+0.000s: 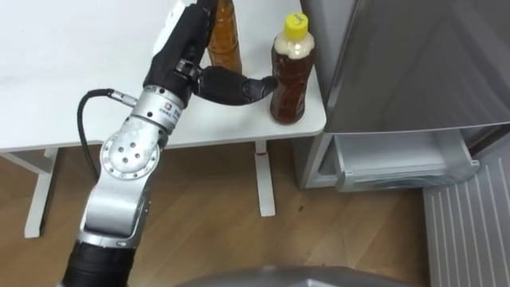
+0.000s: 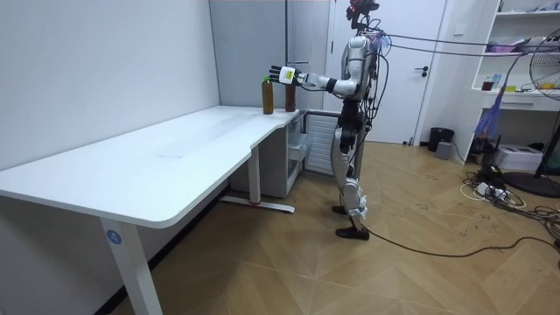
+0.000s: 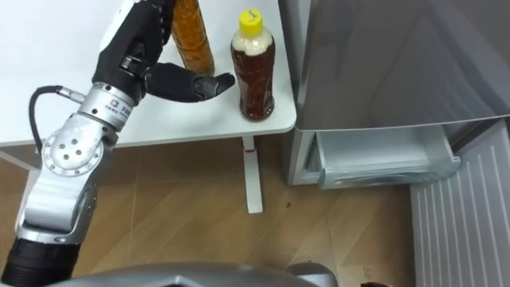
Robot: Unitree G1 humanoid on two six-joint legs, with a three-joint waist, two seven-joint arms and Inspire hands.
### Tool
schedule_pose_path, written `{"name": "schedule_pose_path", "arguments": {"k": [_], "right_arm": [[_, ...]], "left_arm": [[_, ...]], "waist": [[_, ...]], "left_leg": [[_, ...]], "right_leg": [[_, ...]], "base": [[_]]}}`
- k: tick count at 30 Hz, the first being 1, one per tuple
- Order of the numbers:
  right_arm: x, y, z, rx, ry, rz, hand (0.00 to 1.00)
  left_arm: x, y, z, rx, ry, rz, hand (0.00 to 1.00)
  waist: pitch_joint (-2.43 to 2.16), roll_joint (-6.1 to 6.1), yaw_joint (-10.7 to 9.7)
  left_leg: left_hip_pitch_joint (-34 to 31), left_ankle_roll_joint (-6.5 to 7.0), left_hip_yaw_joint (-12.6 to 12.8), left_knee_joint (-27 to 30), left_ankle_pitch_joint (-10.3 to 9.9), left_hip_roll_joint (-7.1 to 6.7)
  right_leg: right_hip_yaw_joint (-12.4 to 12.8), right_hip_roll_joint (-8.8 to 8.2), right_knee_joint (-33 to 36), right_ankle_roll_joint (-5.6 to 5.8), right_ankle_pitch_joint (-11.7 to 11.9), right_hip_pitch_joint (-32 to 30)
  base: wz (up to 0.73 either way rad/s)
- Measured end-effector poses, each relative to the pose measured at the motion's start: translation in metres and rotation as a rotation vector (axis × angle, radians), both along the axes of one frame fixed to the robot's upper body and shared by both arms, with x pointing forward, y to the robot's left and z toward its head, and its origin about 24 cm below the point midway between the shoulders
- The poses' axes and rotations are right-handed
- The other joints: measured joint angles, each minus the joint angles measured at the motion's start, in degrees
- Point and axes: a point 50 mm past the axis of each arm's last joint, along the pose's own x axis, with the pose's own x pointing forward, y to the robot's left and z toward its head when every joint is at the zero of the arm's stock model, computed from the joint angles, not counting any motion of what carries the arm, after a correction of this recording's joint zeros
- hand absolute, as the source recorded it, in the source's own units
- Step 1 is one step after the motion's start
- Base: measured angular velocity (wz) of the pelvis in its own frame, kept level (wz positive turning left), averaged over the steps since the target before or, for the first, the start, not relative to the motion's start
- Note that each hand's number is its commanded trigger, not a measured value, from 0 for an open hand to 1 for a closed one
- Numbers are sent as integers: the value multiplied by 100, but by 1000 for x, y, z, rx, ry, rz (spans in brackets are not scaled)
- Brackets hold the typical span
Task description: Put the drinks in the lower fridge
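At the counter's (image 1: 80, 96) corner beside the fridge (image 1: 414, 64), the left robot hand (image 1: 185, 49) is spread wide, its thumb against the yellow-capped bottle (image 1: 292, 76) and its fingers beside the amber bottle (image 1: 225, 40). The fridge drawer (image 1: 398, 163) is open.

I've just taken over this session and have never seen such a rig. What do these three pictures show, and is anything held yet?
This is a two-legged humanoid robot with five-fingered hands. The room view comes from a camera standing in the room. In it the robot stands at the far end of a white table, beside a grey fridge. The two eye views come from a stereo camera on its head, looking down.

Two drinks stand on the table's corner: an amber bottle and a yellow-capped bottle. The left hand reaches to them, open, with its thumb stretched toward the yellow-capped bottle. As far as I can see, nothing is gripped. The fridge's lower drawer is pulled out.
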Motion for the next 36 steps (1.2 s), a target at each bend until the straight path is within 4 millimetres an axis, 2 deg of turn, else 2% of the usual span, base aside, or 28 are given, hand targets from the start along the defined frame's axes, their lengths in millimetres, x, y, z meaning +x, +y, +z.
{"name": "schedule_pose_path", "arguments": {"k": [5, 11, 17, 20, 31, 36], "right_arm": [[0, 0, 0, 0, 1, -3, 0], [0, 1, 0, 4, -4, -4, 0], [1, 3, -1, 9, -3, -12, 0], [0, 6, -2, 16, 5, -25, 0], [0, 7, -2, 16, 9, -24, 0], [0, 6, -2, 14, 15, -14, 0]], "left_arm": [[1, 0, -4, -29, 22, -12, 0], [0, -3, -7, -203, 77, -83, 0], [2, -3, -23, -276, 174, -99, 0], [2, -3, -24, -294, 190, -102, 0], [1, -2, -25, -336, 212, -111, 0], [1, -1, -25, -326, 214, -122, 0]], "waist": [[6, -11, -15], [28, -74, -25], [42, -136, -95], [39, -159, -140], [13, -119, -168], [15, -114, -184]], "left_leg": [[54, 0, 22, -22, 0, 2], [67, 0, 62, -20, 0, 1], [57, 0, 61, -17, 0, 2], [43, 0, 61, -16, 0, 3], [48, 0, 60, -17, 0, 3], [45, 0, 61, -17, 0, 3]], "right_leg": [[46, 0, 14, 0, 0, 30], [55, -3, 29, 2, -1, 32], [69, 1, 13, 3, -2, 22], [64, 1, 10, 3, -2, 10], [60, 1, 2, 3, -1, 5], [58, 1, 6, 3, -1, 5]], "base": [[0], [0], [0], [-2], [-2], [0]]}}
